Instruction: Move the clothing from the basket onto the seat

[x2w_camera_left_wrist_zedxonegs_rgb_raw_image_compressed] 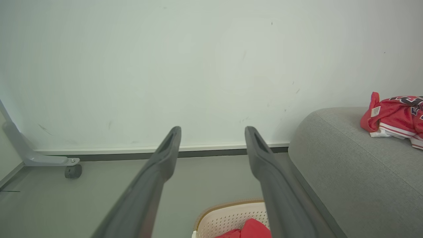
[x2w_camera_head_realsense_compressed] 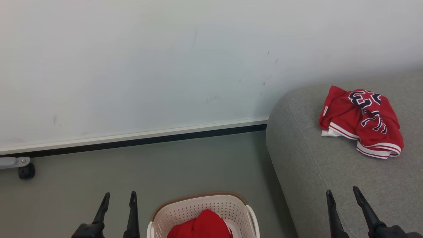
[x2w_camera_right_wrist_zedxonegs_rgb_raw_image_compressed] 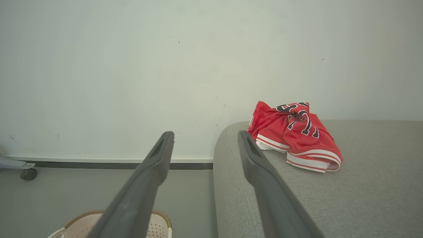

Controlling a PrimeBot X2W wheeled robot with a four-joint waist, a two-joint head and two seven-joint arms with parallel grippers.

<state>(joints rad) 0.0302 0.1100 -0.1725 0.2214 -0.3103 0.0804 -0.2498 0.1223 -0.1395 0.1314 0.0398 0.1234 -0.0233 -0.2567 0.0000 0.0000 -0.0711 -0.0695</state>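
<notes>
The red jersey [x2w_camera_head_realsense_compressed: 362, 120] with black numerals lies crumpled on the grey seat [x2w_camera_head_realsense_compressed: 324, 172], also visible as the jersey [x2w_camera_right_wrist_zedxonegs_rgb_raw_image_compressed: 295, 135] on the seat [x2w_camera_right_wrist_zedxonegs_rgb_raw_image_compressed: 363, 191]. A plainer red garment [x2w_camera_head_realsense_compressed: 201, 226] sits inside the cream basket [x2w_camera_head_realsense_compressed: 198, 206] on the floor, bottom centre. My left gripper [x2w_camera_head_realsense_compressed: 119, 197] stands open to the left of the basket, empty. Over the seat's front part my right gripper [x2w_camera_head_realsense_compressed: 342, 194] is open and empty, well short of the jersey. The basket's near half is cut off by the frame edge.
A pale wall with a dark baseboard [x2w_camera_head_realsense_compressed: 148, 138] runs behind the grey floor. A grey frame leg with a black caster [x2w_camera_head_realsense_compressed: 26, 171] stands at the far left by the wall. Open floor lies between the basket and the wall.
</notes>
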